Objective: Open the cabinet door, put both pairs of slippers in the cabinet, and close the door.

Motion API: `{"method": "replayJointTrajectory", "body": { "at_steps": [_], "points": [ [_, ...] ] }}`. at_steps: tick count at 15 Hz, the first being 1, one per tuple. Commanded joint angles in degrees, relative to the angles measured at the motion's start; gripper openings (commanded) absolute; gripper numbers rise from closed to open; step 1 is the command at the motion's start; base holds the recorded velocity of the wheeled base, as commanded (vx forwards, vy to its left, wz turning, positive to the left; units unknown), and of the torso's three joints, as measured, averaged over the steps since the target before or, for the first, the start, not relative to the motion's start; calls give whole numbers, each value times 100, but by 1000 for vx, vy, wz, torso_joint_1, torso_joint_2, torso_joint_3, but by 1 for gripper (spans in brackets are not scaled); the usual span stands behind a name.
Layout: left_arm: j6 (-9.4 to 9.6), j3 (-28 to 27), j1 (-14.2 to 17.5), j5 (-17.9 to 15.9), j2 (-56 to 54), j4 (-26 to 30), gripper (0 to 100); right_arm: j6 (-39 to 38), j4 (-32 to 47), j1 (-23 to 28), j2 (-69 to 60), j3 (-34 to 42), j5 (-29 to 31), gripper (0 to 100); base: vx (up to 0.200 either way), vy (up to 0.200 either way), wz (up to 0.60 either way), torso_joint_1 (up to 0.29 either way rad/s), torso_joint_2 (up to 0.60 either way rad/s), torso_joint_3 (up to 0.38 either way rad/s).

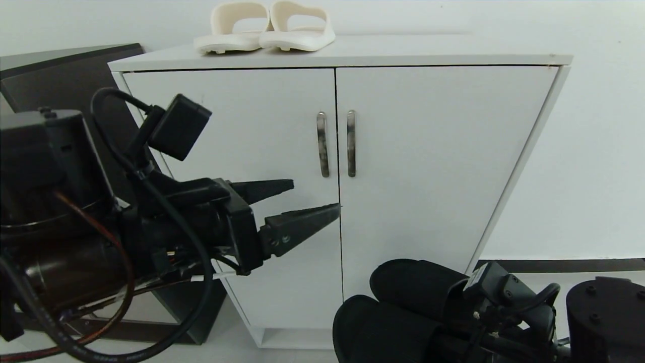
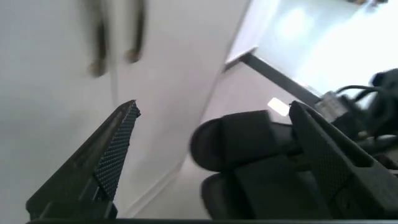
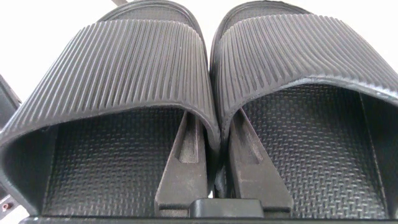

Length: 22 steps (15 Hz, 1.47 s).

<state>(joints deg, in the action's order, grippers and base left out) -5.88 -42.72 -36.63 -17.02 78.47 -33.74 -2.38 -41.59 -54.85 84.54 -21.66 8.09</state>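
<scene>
The white cabinet [image 1: 433, 166] stands with both doors closed, its two metal handles [image 1: 336, 143] side by side at the middle seam. A pair of white slippers [image 1: 264, 27] rests on its top. My left gripper [image 1: 315, 195] is open in front of the left door, just below the handles, with nothing between its fingers [image 2: 115, 158]. A pair of black slippers [image 1: 403, 307] is held low in front of the right door. My right gripper [image 3: 214, 118] is shut on the black slippers [image 3: 143, 68], one finger inside each, pinching their adjoining walls.
A dark piece of furniture stands to the left of the cabinet. A dark baseboard strip [image 1: 554, 264] runs along the wall on the right. Pale floor lies under the cabinet front.
</scene>
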Motion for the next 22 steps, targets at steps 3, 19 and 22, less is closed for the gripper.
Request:
{"method": "replayJointTrajectory", "body": {
  "at_steps": [3, 19, 22],
  "points": [
    [-379, -1380, -186, -575, 608, 755, 100, 0, 2, 0, 18, -5, 17, 0, 0, 0, 0, 0, 0, 0],
    [-450, -2048, -186, 41, 1566, 228, 100, 9, 11, 0, -25, 13, 26, 0, 0, 0, 0, 0, 0, 0],
    [-450, -2144, -134, 137, 1680, 228, 100, 9, 11, 0, -34, 13, 26, 0, 0, 0, 0, 0, 0, 0]
  ]
}}
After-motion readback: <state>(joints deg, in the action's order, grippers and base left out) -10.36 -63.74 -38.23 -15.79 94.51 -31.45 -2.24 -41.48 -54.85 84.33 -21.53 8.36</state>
